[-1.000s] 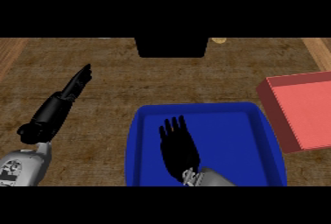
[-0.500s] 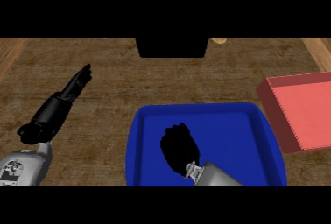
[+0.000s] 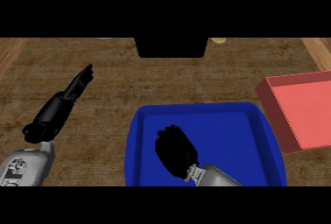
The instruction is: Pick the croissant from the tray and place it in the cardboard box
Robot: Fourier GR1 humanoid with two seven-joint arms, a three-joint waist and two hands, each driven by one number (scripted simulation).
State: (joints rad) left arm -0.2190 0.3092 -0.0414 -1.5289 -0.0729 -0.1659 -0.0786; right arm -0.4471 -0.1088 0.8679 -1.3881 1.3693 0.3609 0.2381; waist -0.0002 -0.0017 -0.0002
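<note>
Two hands show. The right hand (image 3: 176,151) is down inside the blue tray (image 3: 264,131), fingers curled; whether they hold the croissant cannot be told, as it is hidden. The left hand (image 3: 71,94) rests straight-fingered over the wooden counter (image 3: 161,83). The red box (image 3: 304,111) sits just right of the tray.

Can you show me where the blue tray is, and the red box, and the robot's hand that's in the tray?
Blue tray (image 3: 145,144): head view, on its left wall.
Red box (image 3: 309,111): head view, on its inside floor.
Right hand (image 3: 176,151): head view, on the back of the hand, over the tray.
</note>
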